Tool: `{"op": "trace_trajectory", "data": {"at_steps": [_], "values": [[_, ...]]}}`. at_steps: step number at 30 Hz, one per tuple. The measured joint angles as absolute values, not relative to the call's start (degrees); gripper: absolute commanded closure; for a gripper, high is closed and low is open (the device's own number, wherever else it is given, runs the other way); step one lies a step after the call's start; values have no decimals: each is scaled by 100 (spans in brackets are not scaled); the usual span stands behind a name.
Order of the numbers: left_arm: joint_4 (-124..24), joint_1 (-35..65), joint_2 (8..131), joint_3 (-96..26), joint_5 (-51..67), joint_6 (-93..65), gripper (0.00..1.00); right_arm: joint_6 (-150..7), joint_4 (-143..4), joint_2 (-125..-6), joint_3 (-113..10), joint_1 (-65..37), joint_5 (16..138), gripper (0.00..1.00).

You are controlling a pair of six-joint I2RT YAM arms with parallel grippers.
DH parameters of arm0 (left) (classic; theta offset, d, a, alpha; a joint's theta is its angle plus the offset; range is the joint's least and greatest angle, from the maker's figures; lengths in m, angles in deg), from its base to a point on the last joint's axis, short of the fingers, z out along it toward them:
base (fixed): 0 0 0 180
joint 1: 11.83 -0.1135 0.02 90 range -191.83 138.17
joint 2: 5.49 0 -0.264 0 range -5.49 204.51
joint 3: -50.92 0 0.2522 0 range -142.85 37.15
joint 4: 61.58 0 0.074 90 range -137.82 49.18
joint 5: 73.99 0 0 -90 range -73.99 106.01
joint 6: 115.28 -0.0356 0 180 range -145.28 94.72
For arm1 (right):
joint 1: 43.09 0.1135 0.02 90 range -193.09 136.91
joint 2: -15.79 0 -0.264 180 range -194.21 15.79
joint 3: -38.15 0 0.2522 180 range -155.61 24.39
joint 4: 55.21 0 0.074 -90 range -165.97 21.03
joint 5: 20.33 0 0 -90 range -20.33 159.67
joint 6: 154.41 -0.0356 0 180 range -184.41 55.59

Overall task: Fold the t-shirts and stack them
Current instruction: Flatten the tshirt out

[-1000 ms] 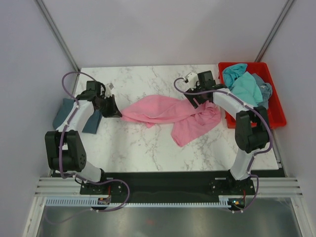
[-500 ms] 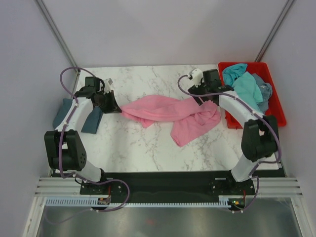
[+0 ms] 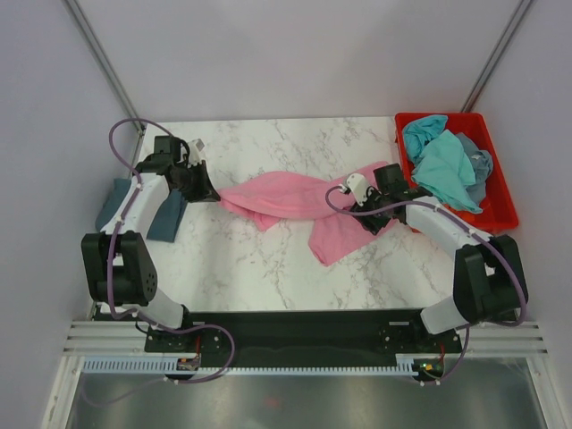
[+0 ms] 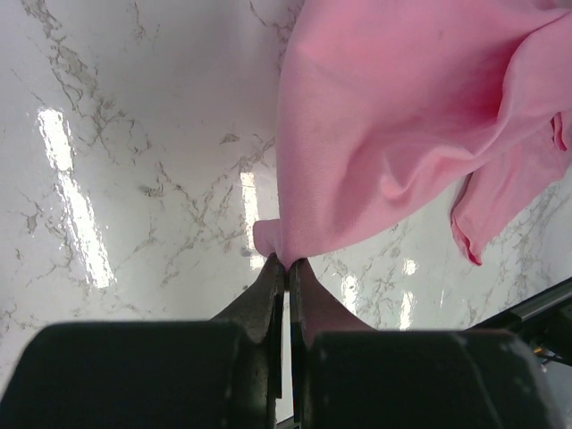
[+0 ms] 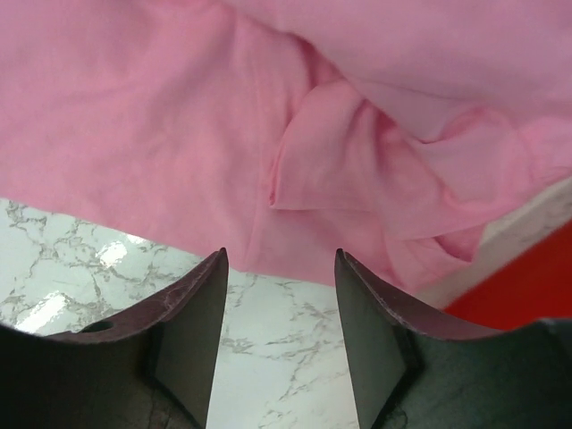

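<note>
1 pink t-shirt [image 3: 295,201] on the table [image 3: 268,268], 3 shirts [image 3: 442,161] in the red crate [image 3: 500,213]. Left gripper [image 4: 288,264] pinches the pink edge; right gripper [image 5: 279,256], spread wide, has swung nearer.

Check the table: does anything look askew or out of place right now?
The pink t-shirt lies twisted and bunched across the table, not spread flat. The left gripper pinches its left end, and the right gripper hangs open over its right end. Otherwise nothing stands out.
</note>
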State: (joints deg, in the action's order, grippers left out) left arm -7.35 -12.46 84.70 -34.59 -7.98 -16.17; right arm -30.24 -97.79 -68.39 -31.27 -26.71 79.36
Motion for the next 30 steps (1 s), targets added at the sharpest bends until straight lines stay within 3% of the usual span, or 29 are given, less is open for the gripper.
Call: {"op": "trace_trajectory", "data": {"at_steps": [14,30], "values": [[-733,-1246,8477,-3459,-798,-1617,98,-2569,-9785,-7753,-3114,-2671,8052,44],[-733,-1246,8477,-3459,-798,-1617,98,-2560,-9508,-8024,-3396,-2671,7982,47]]}}
